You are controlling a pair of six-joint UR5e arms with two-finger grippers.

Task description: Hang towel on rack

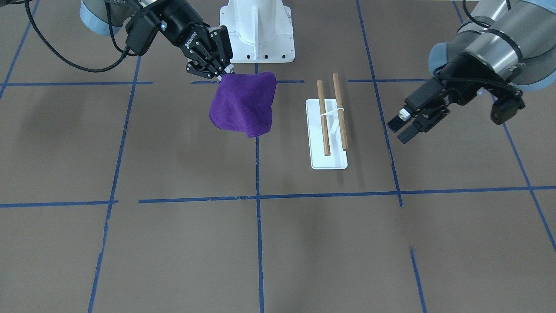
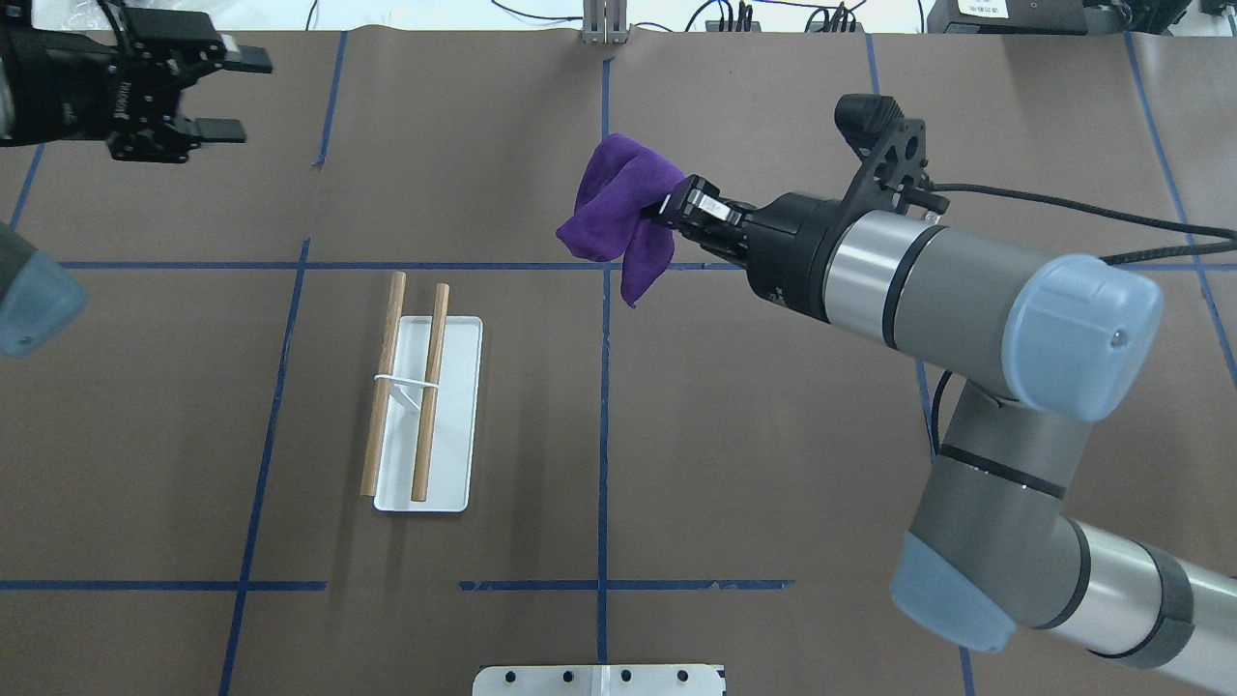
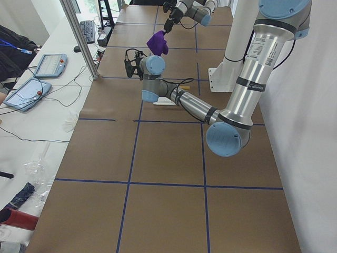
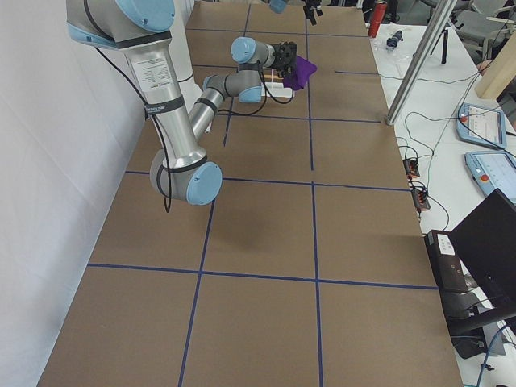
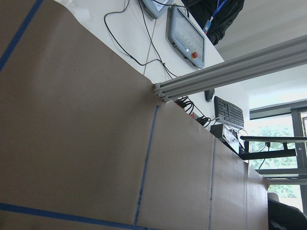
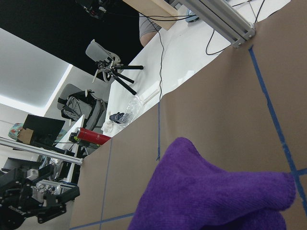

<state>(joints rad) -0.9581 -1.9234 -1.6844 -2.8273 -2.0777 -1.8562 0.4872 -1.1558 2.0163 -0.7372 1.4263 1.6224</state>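
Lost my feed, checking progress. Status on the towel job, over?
Right end effector shut on towel, held aloft. Left end effector open, empty. Rack bare; nothing seen between towel and rack.

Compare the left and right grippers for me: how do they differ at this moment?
The right gripper is shut on a corner of the towel, which hangs clear of the table; the left gripper is open and holds nothing. The right gripper is to the rack's right in the overhead view, the left gripper to its far left. Shared: both are black two-finger grippers, and neither is over the rack.
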